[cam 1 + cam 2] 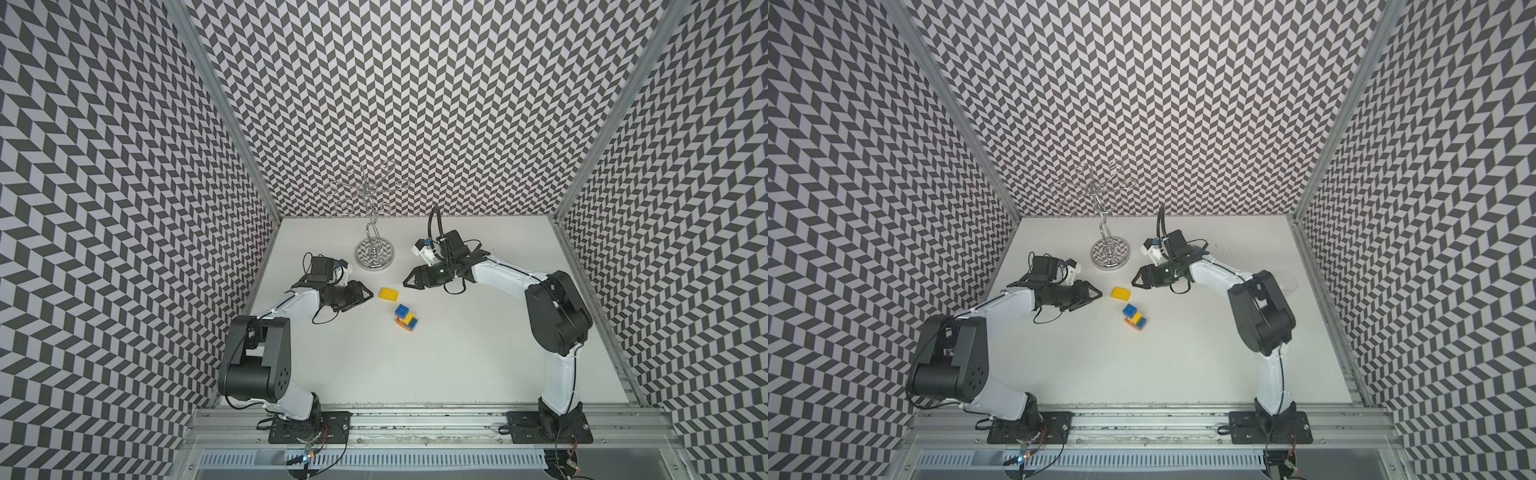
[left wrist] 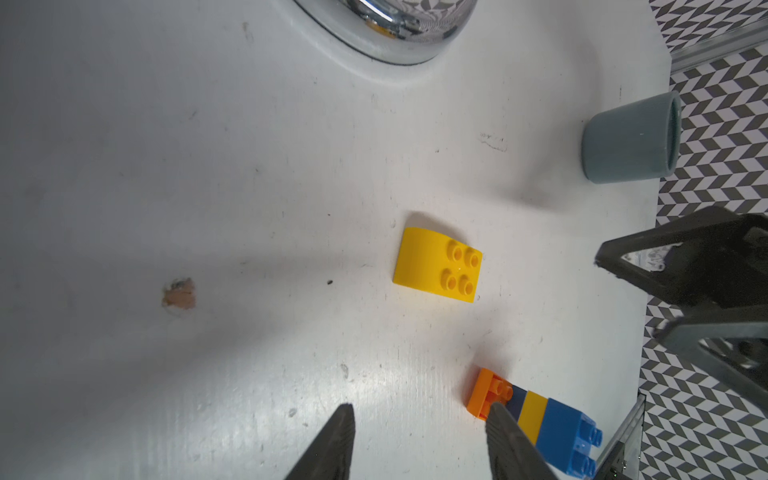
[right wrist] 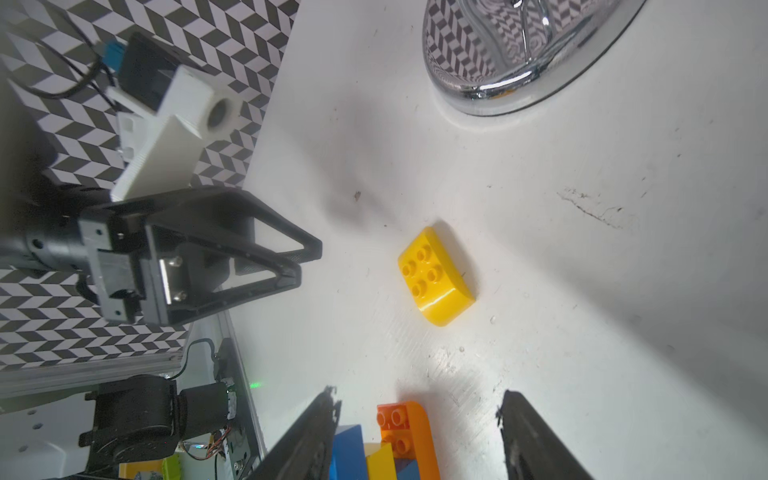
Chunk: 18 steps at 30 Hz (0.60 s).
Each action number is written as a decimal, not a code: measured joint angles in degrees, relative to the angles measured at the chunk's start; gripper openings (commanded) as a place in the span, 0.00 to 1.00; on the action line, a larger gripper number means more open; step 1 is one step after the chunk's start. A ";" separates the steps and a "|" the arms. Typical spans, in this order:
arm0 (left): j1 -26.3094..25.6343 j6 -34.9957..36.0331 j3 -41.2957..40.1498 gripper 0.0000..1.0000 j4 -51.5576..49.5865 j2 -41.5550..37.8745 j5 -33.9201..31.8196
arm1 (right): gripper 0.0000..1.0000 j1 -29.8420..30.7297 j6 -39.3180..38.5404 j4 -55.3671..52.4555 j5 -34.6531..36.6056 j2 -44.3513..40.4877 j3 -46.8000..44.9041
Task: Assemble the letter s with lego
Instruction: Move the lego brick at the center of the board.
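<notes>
- The worktop (image 1: 457,365) is a flat, matte white board, scuffed and scratched in the wrist views.
- A chrome stand (image 1: 374,253) with a mirror-bright round base and looped wire arms rises near the back edge.
- The left pincer (image 1: 368,296) has black triangular fingers, spread and empty, with its tips pointing at the bricks.
- The right pincer (image 1: 407,282) is the same build. It is also spread with nothing in it, and it faces the left one.
- A grey cup (image 2: 627,139), smooth and slightly tapered, shows in the left wrist view by the wall.
- The lego stack (image 1: 405,318) is glossy, studded plastic. It is stepped, with orange at the base, then blue, yellow and blue on top. It stands on the worktop nearer the arm bases than either pincer and touches neither.
- The loose yellow brick (image 1: 388,294) has one rounded end and four studs. It lies between the two pincers' tips, just beside the stack.
</notes>
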 measured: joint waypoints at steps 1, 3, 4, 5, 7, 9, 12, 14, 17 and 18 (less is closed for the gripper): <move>0.52 -0.09 0.00 0.53 0.28 -0.04 0.11 | 0.64 0.11 0.22 0.07 -0.46 1.44 1.03; 1.79 -0.26 0.00 0.53 0.68 -0.04 0.31 | 0.64 0.37 0.50 -0.15 -1.22 4.68 3.85; 2.47 -0.28 0.00 0.53 0.74 -0.04 0.42 | 0.64 0.57 0.61 -0.09 -1.46 6.32 5.40; 3.04 -0.28 0.00 0.53 0.83 -0.04 0.50 | 0.64 0.81 0.66 -0.13 -1.62 7.93 6.91; 3.98 -0.26 0.02 0.53 0.83 -0.04 0.52 | 0.64 1.25 0.79 -0.13 -1.92 10.71 9.57; 4.48 -0.17 0.04 0.53 0.72 -0.04 0.52 | 0.64 1.66 0.90 -0.31 -2.38 13.46 12.37; 4.94 0.13 0.22 0.53 0.50 -0.04 0.55 | 0.64 2.27 0.90 -0.57 -2.84 17.49 16.76; 5.22 0.37 0.31 0.53 0.37 -0.07 0.57 | 0.64 2.62 0.94 -0.59 -3.74 19.58 19.28; 5.66 0.68 0.31 0.53 0.31 -0.04 0.59 | 0.64 3.10 0.83 -1.01 -4.48 21.59 22.43; 5.81 0.87 0.31 0.53 0.28 -0.07 0.61 | 0.64 3.26 0.70 -1.46 -4.74 22.25 23.54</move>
